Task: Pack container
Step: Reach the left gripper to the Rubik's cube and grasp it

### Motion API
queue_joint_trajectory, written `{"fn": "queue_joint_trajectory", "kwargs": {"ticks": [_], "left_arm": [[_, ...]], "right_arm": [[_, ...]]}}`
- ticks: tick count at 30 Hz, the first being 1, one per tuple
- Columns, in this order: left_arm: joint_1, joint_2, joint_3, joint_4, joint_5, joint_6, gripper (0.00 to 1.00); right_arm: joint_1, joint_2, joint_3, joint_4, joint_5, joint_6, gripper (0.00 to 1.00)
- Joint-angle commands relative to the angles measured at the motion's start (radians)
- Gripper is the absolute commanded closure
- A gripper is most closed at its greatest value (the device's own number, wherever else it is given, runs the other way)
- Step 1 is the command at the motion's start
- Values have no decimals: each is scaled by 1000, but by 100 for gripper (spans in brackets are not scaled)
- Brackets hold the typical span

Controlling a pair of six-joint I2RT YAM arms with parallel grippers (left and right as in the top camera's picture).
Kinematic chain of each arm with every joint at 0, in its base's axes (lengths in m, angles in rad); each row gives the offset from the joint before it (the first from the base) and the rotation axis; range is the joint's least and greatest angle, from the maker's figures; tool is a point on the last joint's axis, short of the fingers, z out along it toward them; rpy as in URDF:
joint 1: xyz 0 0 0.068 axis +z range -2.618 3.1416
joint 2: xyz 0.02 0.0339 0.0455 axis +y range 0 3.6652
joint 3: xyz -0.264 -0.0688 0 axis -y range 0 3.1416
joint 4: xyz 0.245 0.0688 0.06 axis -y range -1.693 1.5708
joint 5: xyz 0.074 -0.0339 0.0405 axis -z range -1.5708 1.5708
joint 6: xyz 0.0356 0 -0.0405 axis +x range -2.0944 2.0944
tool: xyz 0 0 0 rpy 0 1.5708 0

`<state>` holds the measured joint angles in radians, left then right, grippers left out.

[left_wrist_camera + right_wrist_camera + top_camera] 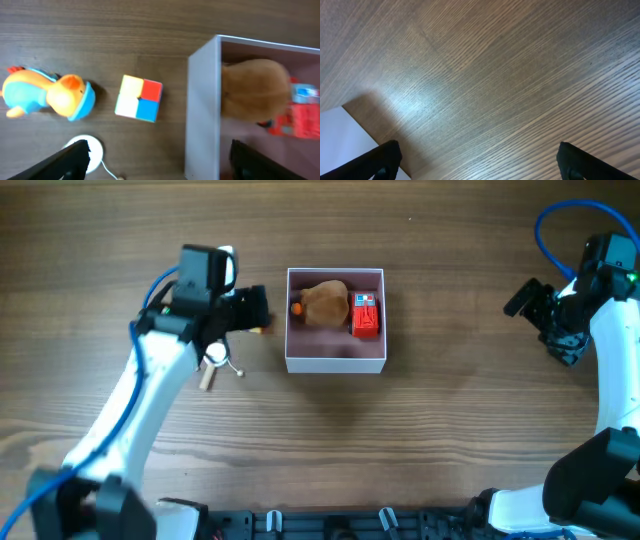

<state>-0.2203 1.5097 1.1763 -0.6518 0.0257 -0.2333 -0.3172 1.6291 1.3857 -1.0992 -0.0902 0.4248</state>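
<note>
Container [335,365] holding brown plush [324,302] and red toy [365,315], cube [138,98] and duck [50,95] outside — left and right jaws spread

We look straight down on a wooden table [440,430]. Near its centre sits the container [335,365], a square white box with a pink inside. In its far half we see a brown plush toy [325,303] with a red toy [365,317] just beside it on the right. The left gripper [258,310] hangs just beside the box's left wall. A small pale object [222,365], round with a wooden handle, lies near that arm. The right gripper [522,298] is well apart, at the table's right edge.
</note>
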Motion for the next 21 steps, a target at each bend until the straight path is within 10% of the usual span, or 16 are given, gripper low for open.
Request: {"fn": "queue_joint_trajectory", "kwargs": {"ticks": [1,21], "left_arm": [[-2,154,119,-45,-55,82,9],[21,541,429,-272,-117,177,12]], "right_arm": [[-1,6,10,-10,-16,-5,0],[-1,6,10,-34,-16,-5,0]]}}
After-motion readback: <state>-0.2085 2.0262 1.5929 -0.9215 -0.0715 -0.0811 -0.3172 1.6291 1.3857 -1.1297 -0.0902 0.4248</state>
